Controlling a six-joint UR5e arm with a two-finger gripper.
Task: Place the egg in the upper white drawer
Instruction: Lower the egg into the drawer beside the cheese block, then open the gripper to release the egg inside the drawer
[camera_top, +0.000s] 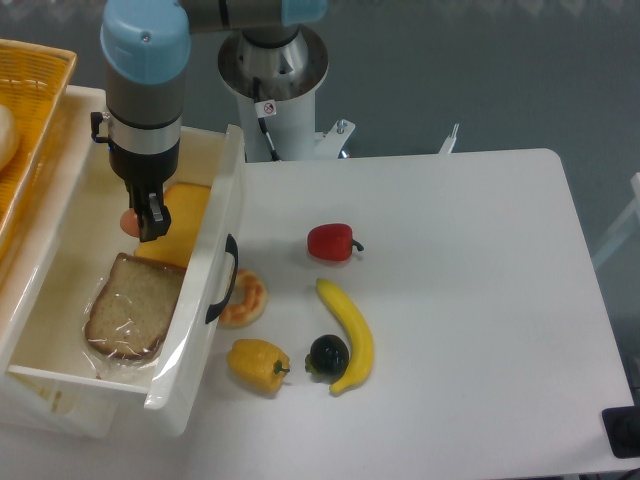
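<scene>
The pinkish egg (129, 220) shows only as a small sliver beside my gripper (143, 220), which is shut on it. Both hang inside the upper white drawer (214, 262), over its middle back part, left of a yellow cheese slice (178, 218). The drawer is pulled open, and its black curved handle (224, 279) faces the table. Most of the egg is hidden behind the fingers.
A wrapped bread slice (132, 307) lies in the drawer's front. A yellow wicker basket (28, 120) stands at the far left. On the table sit a glazed donut (244, 297), a yellow pepper (257, 365), a red pepper (331, 242), a banana (348, 331) and a black fruit (327, 353).
</scene>
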